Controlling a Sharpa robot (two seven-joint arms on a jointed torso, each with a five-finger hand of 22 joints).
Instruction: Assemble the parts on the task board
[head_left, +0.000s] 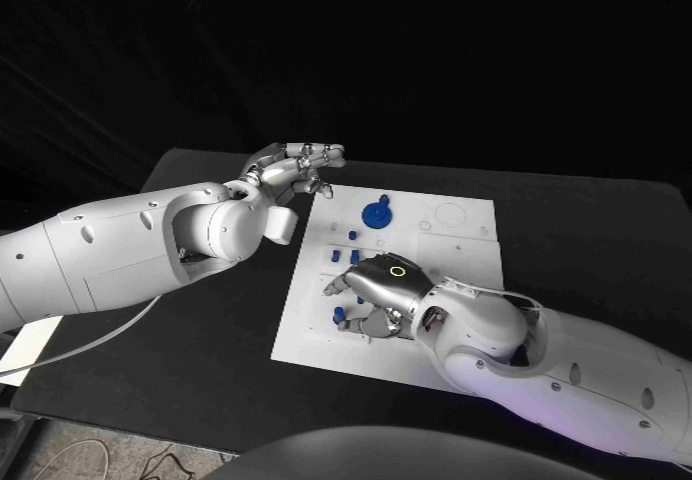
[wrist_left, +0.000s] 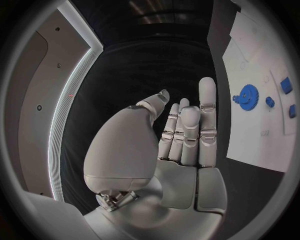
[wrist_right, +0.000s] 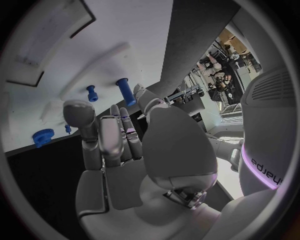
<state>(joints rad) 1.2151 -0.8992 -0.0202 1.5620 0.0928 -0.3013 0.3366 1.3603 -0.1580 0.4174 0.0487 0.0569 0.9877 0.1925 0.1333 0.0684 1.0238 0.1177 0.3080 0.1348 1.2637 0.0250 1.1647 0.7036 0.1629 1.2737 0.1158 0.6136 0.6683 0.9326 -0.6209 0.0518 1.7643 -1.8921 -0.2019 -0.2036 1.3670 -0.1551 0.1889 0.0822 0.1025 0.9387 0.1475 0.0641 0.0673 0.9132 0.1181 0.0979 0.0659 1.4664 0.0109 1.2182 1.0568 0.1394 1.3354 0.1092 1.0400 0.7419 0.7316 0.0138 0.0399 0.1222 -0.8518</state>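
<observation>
Right hand (head_left: 378, 293) over task board (head_left: 459, 250), seemingly empty.

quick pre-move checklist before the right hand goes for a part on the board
1. Task board lies flat on the table: ok.
2. Left hand holds nothing, fingers apart, off the board's far left corner: ok.
3. Right hand over the board's near left part: ok.
4. Right hand's fingers free of any part: ok.
5. Blue gear away from both hands: ok.
6. Small blue parts beside the right hand stand upright: ok.
</observation>
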